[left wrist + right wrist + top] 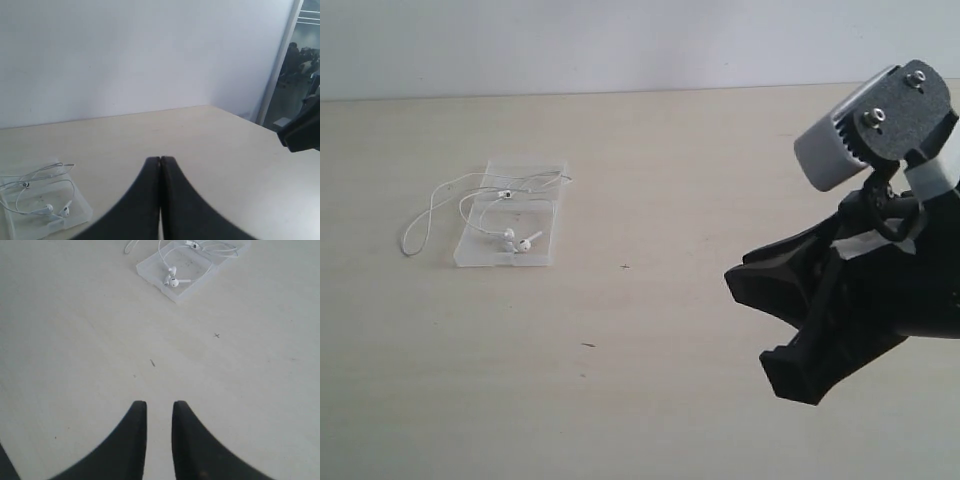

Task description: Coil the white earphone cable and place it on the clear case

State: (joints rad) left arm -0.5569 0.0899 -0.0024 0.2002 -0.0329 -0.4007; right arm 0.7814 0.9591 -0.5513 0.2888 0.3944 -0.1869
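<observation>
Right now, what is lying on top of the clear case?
The white earphone cable lies on the clear case, both earbuds included; one loop trails onto the table. Underneath the case cannot be seen.

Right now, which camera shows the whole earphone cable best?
The exterior view: the white earphone cable shows whole, both earbuds on the clear case, one loop trailing off onto the table. Both wrist views show the earbuds but cut the cable at the frame edge.

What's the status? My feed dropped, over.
Left gripper shut, empty. Right gripper slightly open, empty. Earphone cable loosely looped on case, one loop trailing onto table. Nothing in the way.
</observation>
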